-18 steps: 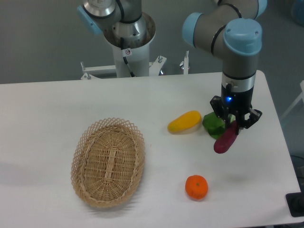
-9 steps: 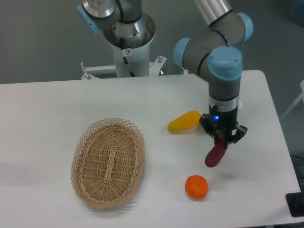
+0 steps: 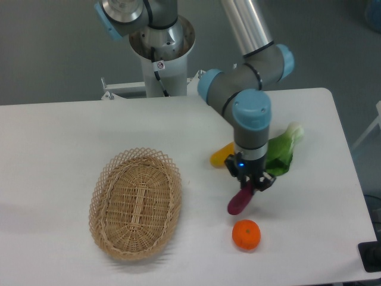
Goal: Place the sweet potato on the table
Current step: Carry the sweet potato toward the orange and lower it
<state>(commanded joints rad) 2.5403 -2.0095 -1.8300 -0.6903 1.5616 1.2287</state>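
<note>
The sweet potato (image 3: 240, 200) is a dark magenta tuber, tilted, held by its upper end in my gripper (image 3: 249, 183). The gripper is shut on it and points down over the white table (image 3: 59, 137), right of centre. The tuber's lower end hangs close to the tabletop, just above and left of the round orange (image 3: 246, 234). I cannot tell whether it touches the table. The arm hides part of the yellow oblong fruit (image 3: 218, 156) behind it.
An oval wicker basket (image 3: 136, 202) lies on the left-centre of the table. A green leafy vegetable (image 3: 282, 152) lies right of the arm. The robot's base column (image 3: 162, 53) stands behind the table's far edge.
My gripper has carried the sweet potato leftward and much lower, from beside the green vegetable to a spot above the orange. The green vegetable is now mostly in view.
</note>
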